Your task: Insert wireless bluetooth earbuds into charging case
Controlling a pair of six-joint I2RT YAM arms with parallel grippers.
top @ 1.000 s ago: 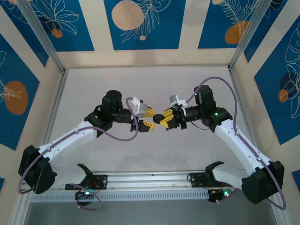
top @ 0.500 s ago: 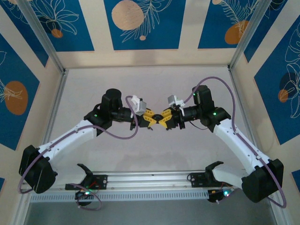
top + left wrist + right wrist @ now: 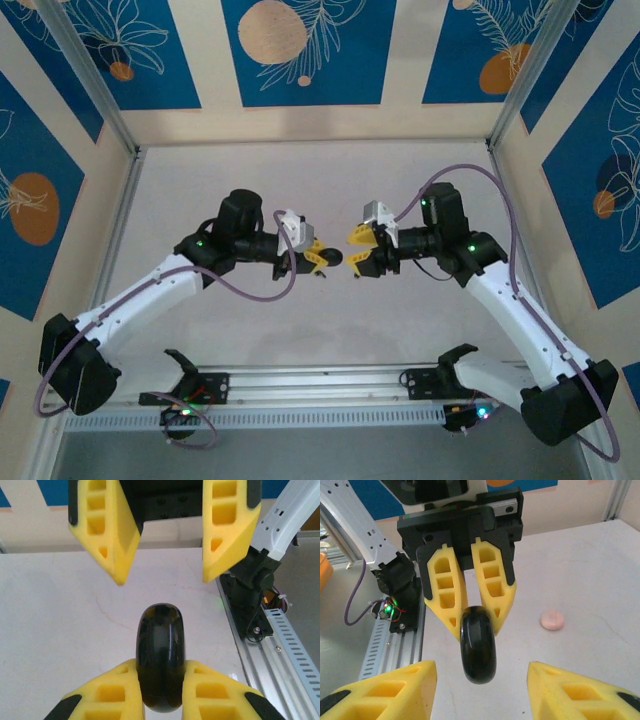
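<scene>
Left gripper (image 3: 160,669) pressed onto black charging case (image 3: 160,645), pinching it edge-on. Disc upright, clear of table (image 3: 60,610).
Right gripper (image 3: 481,670) nose to nose with it. Jaws spread either side of case rim, not touching.
Judgement: arrangement suits passing case between arms. Left alone carries it.
Mid-air hold probably frees case for reorienting before opening; lid looks shut.
Pale pink piece (image 3: 552,620) lies on table beside grippers. Probably earbud, too small to be sure.
Insertion not yet begun.
</scene>
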